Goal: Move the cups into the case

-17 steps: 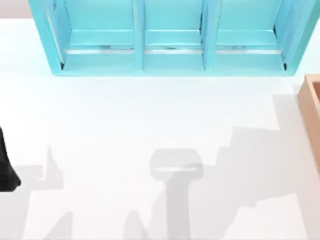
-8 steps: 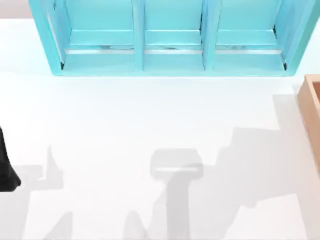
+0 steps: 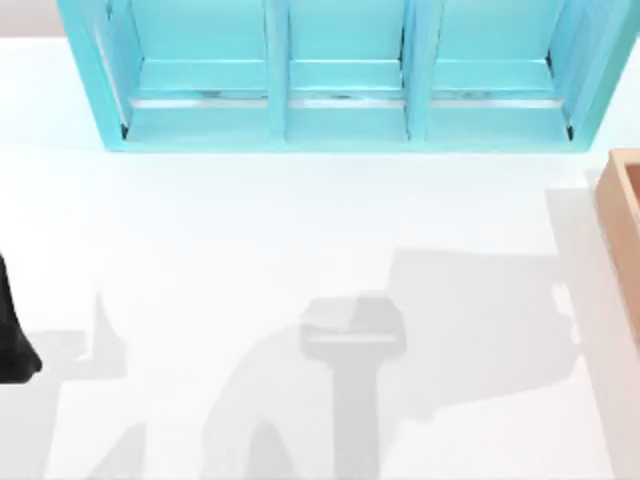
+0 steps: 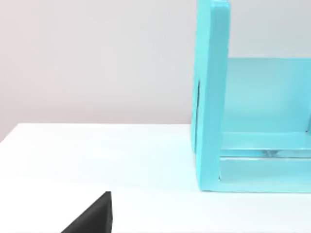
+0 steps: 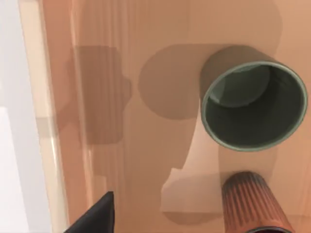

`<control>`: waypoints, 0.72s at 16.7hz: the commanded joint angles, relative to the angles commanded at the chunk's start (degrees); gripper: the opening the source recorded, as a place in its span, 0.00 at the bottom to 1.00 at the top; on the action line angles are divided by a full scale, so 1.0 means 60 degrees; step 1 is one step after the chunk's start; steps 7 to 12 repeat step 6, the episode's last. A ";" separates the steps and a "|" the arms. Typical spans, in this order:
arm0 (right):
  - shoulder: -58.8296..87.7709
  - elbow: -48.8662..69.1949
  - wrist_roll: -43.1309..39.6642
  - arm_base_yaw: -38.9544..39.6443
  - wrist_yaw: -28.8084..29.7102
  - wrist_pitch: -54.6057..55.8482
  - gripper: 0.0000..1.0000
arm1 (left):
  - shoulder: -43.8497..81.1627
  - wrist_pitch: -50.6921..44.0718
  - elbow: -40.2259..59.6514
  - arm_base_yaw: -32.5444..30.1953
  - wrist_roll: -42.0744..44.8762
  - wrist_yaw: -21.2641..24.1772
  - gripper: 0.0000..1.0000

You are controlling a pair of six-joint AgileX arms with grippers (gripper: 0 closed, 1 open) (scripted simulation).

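In the right wrist view I look down into the tan box (image 5: 121, 121). The olive green cup (image 5: 252, 99) stands upright on its floor, mouth towards the camera. The coppery cup (image 5: 255, 204) stands close beside it, apart from it. My right gripper (image 5: 155, 228) hangs above the box floor, open, with one dark finger (image 5: 97, 216) showing and nothing in its grasp. In the top view the box's edge (image 3: 622, 215) is at the far right. My left arm (image 3: 12, 340) is parked at the left edge, its gripper (image 4: 155, 228) open, one finger (image 4: 95, 216) showing.
A big turquoise shelf unit (image 3: 345, 75) spans the back of the table, and its side wall (image 4: 211, 97) rises ahead of the left wrist. Arm shadows lie across the white tabletop (image 3: 250, 230) in the middle and front.
The big shadow on the tabletop has spread leftward and grown, reaching the front middle. The left arm has not moved.
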 joint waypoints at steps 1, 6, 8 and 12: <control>-0.0010 0.0435 -0.0001 -0.0003 -0.0004 -0.0423 1.00 | 0.0000 0.0000 0.0000 0.0000 0.0000 0.0000 1.00; -0.0031 0.1526 -0.0007 -0.0007 0.0017 -0.1501 1.00 | 0.0000 0.0000 0.0000 0.0000 0.0000 0.0000 1.00; -0.0031 0.1526 -0.0007 -0.0007 0.0017 -0.1501 1.00 | 0.0000 0.0000 0.0000 0.0000 0.0000 0.0000 1.00; -0.0031 0.1526 -0.0007 -0.0007 0.0017 -0.1501 1.00 | 0.0000 0.0000 0.0000 0.0000 0.0000 0.0000 1.00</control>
